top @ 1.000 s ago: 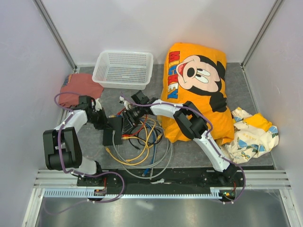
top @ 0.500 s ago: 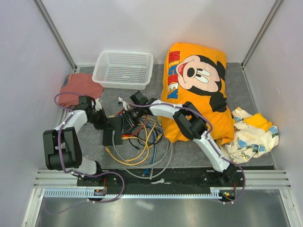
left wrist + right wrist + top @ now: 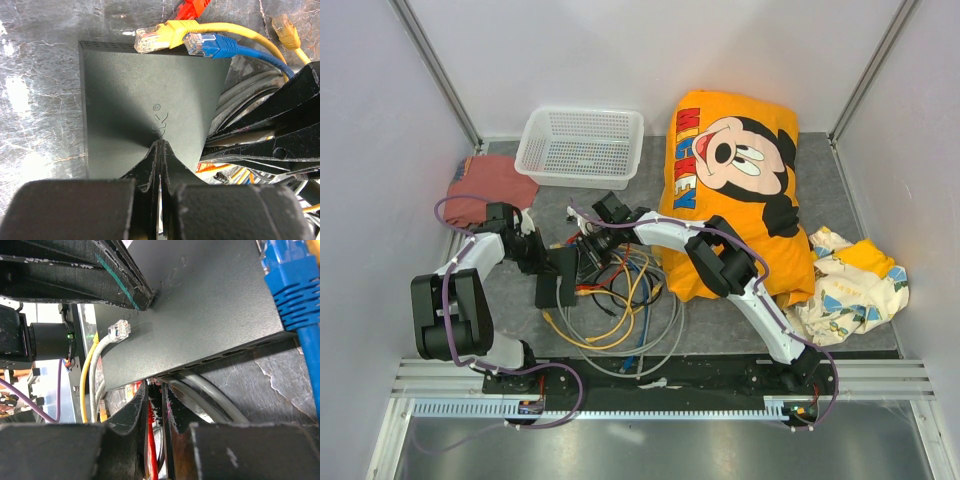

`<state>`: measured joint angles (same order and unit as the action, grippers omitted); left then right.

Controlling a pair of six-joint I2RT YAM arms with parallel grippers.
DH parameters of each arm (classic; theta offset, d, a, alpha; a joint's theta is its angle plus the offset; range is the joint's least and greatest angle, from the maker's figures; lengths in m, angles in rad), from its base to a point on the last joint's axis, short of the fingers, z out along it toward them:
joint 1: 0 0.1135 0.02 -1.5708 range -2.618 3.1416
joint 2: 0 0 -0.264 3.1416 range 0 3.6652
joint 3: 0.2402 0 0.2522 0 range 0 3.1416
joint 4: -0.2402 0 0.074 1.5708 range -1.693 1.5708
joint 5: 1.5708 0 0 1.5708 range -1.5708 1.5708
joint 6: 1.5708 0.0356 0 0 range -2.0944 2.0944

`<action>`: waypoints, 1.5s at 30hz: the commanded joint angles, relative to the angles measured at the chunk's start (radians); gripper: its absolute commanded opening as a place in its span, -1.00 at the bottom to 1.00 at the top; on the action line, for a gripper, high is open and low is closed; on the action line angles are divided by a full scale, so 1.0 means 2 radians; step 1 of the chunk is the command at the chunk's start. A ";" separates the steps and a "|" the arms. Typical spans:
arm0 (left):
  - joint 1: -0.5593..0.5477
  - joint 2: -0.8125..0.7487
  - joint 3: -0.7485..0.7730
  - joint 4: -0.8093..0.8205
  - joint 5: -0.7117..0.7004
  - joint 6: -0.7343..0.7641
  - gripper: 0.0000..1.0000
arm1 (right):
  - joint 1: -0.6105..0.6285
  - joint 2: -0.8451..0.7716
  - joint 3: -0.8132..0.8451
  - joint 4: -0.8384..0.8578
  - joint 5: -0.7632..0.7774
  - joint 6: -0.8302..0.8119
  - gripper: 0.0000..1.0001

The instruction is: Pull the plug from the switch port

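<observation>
The switch (image 3: 560, 276) is a flat black box lying on the grey mat among cables. My left gripper (image 3: 548, 262) is shut, and its joined fingertips (image 3: 159, 145) press down on the switch's top (image 3: 145, 100). My right gripper (image 3: 588, 246) reaches under the switch's socket edge (image 3: 200, 305). Its jaws (image 3: 155, 386) stand close together, with a red cable showing between them. The socket itself is hidden behind the fingers. Loose yellow (image 3: 155, 37) and blue (image 3: 207, 45) plugs rest at the switch's far edge.
A tangle of yellow, blue, grey and red cables (image 3: 620, 310) lies beside the switch. A white mesh basket (image 3: 582, 145) stands behind it, with a red cloth (image 3: 485, 190) to the left. An orange Mickey cushion (image 3: 735, 190) and a patterned cloth (image 3: 850, 285) are on the right.
The right gripper has edged left toward the switch and its jaws have narrowed. The left gripper has stayed put, and the switch has shifted slightly left.
</observation>
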<state>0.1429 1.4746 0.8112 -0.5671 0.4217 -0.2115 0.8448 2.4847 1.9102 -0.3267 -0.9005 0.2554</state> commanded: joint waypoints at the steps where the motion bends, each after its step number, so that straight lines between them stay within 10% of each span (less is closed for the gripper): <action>1: 0.002 -0.004 -0.004 0.011 0.008 -0.005 -0.97 | 0.008 0.014 0.000 -0.024 0.024 -0.045 -0.96; 33: 0.001 0.000 -0.010 0.020 0.015 -0.009 -0.97 | -0.014 -0.014 0.003 -0.175 0.043 -0.190 -1.00; 45: 0.002 0.006 -0.008 0.023 0.017 -0.009 -0.97 | -0.042 -0.036 0.000 -0.134 0.061 -0.125 -0.99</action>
<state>0.1429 1.4765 0.7990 -0.5423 0.4557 -0.2123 0.7864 2.4069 1.8202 -0.5976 -0.8955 0.0257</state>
